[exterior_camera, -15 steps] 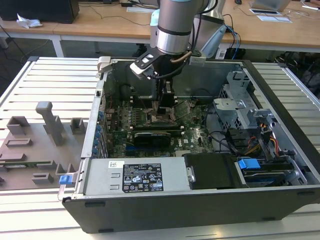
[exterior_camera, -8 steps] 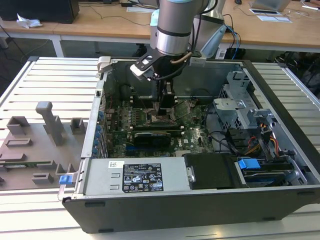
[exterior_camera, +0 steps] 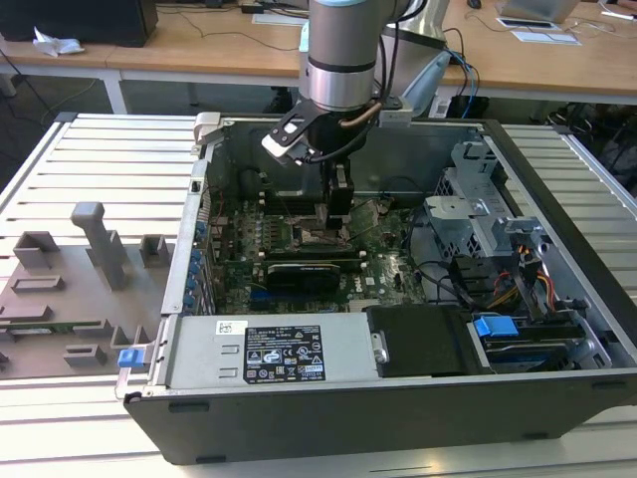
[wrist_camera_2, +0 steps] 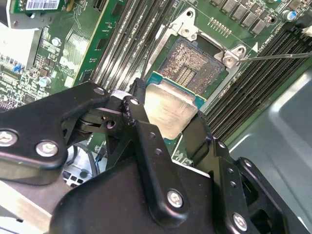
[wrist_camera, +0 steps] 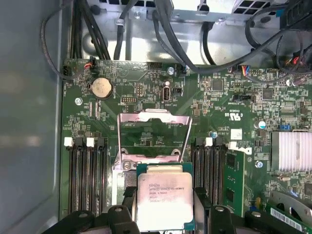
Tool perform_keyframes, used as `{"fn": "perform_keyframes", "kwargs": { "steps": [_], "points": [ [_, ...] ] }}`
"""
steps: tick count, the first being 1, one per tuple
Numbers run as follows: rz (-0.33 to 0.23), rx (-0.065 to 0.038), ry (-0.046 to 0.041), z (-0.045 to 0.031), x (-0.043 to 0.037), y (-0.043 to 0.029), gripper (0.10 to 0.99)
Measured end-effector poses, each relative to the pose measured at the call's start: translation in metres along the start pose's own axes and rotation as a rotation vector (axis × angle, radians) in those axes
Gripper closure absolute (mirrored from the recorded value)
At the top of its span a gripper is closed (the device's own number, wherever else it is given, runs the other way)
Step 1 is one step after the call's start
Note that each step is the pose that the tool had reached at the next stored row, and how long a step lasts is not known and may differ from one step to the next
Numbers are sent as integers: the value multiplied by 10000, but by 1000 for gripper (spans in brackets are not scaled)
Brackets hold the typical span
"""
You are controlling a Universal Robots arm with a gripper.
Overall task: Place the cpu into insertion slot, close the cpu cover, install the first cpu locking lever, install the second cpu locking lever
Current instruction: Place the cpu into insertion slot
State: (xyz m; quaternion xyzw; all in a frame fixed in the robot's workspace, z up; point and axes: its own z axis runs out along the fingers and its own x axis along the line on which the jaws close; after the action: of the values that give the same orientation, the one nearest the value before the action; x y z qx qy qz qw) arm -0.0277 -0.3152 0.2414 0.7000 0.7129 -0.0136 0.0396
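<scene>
My gripper (exterior_camera: 333, 211) is low inside the open computer case, over the motherboard (exterior_camera: 299, 244). It is shut on the cpu (wrist_camera_2: 168, 109), a flat square chip with a dull silver top, held by two opposite edges between black fingers (wrist_camera_2: 139, 105). In the first wrist view the cpu (wrist_camera: 163, 200) hangs just before the insertion slot (wrist_camera_2: 195, 63), whose contact field lies bare. The cpu cover (wrist_camera: 154, 117), a thin silvery frame with an open window, stands swung up behind the slot. A thin metal lever rod (wrist_camera_2: 278, 56) sticks out beside the slot.
Memory slots (wrist_camera: 83, 175) flank the slot on both sides. Black cables (wrist_camera: 161, 29) hang along the case wall (exterior_camera: 418, 149). A power supply (exterior_camera: 269, 349) and drive cage (exterior_camera: 478, 219) crowd the case. A grey fixture plate (exterior_camera: 70, 289) lies on the slatted table at the exterior view's left.
</scene>
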Motion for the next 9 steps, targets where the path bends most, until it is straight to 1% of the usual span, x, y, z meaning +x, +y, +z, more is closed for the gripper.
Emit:
{"fn": "perform_keyframes", "kwargs": {
  "steps": [1, 5, 9],
  "points": [
    [1, 0, 0, 0, 0, -7, 541],
    [0, 0, 0, 18, 5, -79, 541],
    [0, -1, 0, 25, 5, -88, 541]
  ]
}}
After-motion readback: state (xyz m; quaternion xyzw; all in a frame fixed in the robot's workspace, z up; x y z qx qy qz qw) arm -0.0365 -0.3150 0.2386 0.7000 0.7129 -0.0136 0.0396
